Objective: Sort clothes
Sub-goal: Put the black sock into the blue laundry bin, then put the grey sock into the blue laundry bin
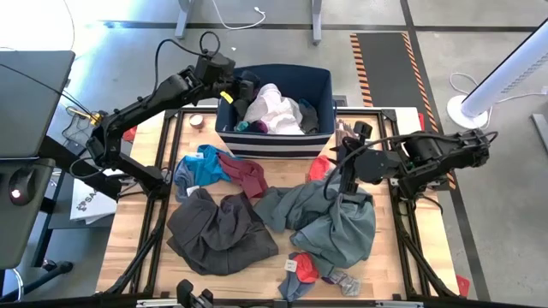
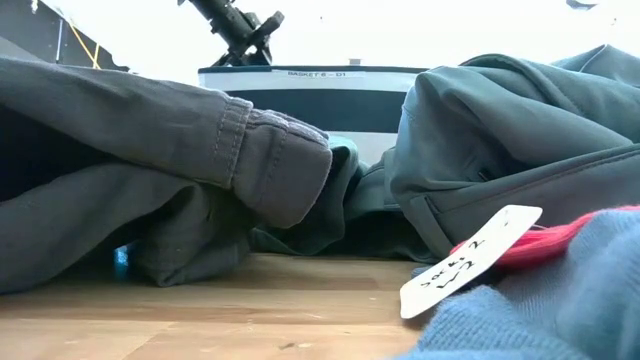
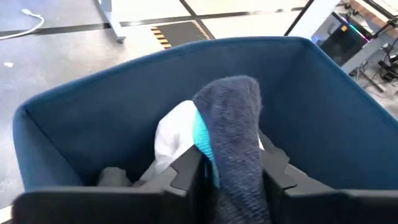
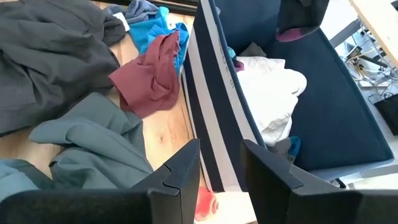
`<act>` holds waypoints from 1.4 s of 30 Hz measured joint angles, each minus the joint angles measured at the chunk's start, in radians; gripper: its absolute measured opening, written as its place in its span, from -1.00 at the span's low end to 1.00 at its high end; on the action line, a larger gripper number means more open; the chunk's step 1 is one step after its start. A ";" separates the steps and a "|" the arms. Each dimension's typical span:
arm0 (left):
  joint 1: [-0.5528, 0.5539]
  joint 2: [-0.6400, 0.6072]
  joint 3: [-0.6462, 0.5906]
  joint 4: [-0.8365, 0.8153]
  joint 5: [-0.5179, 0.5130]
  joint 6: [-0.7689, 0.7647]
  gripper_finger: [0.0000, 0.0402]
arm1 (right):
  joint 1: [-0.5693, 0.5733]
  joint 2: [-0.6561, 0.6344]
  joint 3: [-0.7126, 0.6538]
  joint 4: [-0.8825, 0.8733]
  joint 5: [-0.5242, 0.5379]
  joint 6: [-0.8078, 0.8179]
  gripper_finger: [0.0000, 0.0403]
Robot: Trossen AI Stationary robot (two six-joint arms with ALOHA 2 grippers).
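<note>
My left gripper point(image 3: 231, 167) reaches over the left rim of the navy bin point(image 1: 274, 144). Its fingers stand apart, with a grey sock point(image 3: 233, 118) with a turquoise edge between them, above white clothes point(image 1: 278, 109) in the bin. My right gripper point(image 4: 221, 163) hovers open and empty right of the bin, above the grey-green shirt point(image 1: 334, 224). Dark trousers point(image 1: 218, 233) lie spread at the near left. Maroon point(image 1: 250, 176) and blue point(image 1: 202, 166) pieces lie before the bin. Small socks point(image 1: 310, 270) lie at the near edge. My left gripper has the grey sock between its two fingers point(image 3: 186, 177), above the inside of the bin. The sock fills the gap from one finger to the other, but I cannot tell whether the fingers still touch it.
The bin's white-striped front wall point(image 4: 208, 118) stands close ahead of my right gripper. In the low view the trousers point(image 2: 150, 150) and shirt point(image 2: 520, 130) fill the foreground, with a white tag point(image 2: 470, 262) on a red piece point(image 2: 565, 240). Bare wood shows at the table's near left.
</note>
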State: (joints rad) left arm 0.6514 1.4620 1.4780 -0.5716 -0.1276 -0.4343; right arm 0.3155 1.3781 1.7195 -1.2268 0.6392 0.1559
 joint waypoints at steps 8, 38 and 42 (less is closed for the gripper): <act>0.010 0.000 0.000 -0.007 -0.009 0.024 -0.32 | -0.002 0.000 0.000 0.026 0.000 0.002 -0.44; -0.088 -0.329 -0.004 -0.425 0.177 0.202 -0.30 | -0.002 0.006 0.000 0.216 0.038 0.392 -0.44; -0.156 -0.369 -0.056 -0.425 0.167 0.180 -0.30 | -0.002 0.021 0.000 0.219 0.038 0.439 -0.44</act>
State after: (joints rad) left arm 0.4954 1.0928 1.4224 -0.9970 0.0392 -0.2546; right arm 0.3138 1.3995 1.7195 -1.0076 0.6770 0.5948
